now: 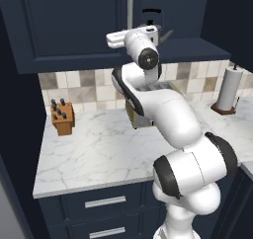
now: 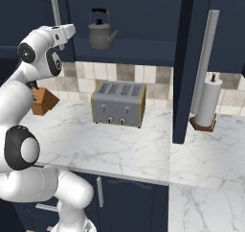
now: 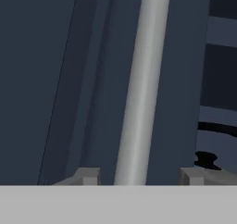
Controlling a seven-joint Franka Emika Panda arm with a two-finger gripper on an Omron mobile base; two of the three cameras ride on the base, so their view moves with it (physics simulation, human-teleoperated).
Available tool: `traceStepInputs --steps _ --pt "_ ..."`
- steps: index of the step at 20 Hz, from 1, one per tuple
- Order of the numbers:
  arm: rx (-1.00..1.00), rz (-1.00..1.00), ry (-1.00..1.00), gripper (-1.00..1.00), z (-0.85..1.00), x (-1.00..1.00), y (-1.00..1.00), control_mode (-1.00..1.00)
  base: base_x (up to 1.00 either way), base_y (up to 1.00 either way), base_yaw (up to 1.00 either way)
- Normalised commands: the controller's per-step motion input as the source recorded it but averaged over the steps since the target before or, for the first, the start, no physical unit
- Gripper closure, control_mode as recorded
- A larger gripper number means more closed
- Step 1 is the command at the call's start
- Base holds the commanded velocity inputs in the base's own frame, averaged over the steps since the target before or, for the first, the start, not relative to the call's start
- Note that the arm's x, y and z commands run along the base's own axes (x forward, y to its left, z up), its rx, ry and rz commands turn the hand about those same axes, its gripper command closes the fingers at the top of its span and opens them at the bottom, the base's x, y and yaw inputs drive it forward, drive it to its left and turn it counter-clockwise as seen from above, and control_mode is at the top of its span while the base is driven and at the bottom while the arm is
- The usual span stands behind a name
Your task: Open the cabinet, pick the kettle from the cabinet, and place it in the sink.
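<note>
Silver toaster [image 2: 118, 110], knife block [image 1: 62, 117] and paper-towel roll [image 2: 208, 103] on marble counter [image 2: 139, 147]

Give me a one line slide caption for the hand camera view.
Gripper straddles the left cabinet door's silver bar handle, fingers either side, kettle's black knob peeking at right.

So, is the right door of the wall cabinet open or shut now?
Open. The door swings out edge-on over the counter, and the kettle stands uncovered on the cabinet shelf.
</note>
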Motion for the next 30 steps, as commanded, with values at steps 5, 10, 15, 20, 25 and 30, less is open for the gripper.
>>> traceStepInputs --steps 5,10,15,20,25,30 --pt "0.00 0.00 0.40 1.00 -0.15 0.37 0.18 -1.00 0.00 0.00 0.00" --pt "0.00 0.00 0.23 1.00 -0.41 0.24 0.36 -1.00 0.00 0.00 0.00" --pt "0.00 0.00 0.12 1.00 -0.62 0.06 0.48 -1.00 0.00 0.00 0.00" --pt "0.00 0.00 0.10 1.00 -0.74 0.00 0.57 -1.00 0.00 0.00 0.00" --pt "0.00 0.00 0.05 1.00 -0.65 -0.05 0.73 -1.00 0.00 0.00 0.00" --pt "0.00 0.00 0.01 1.00 -0.61 -0.29 0.96 -1.00 0.00 0.00 0.00"
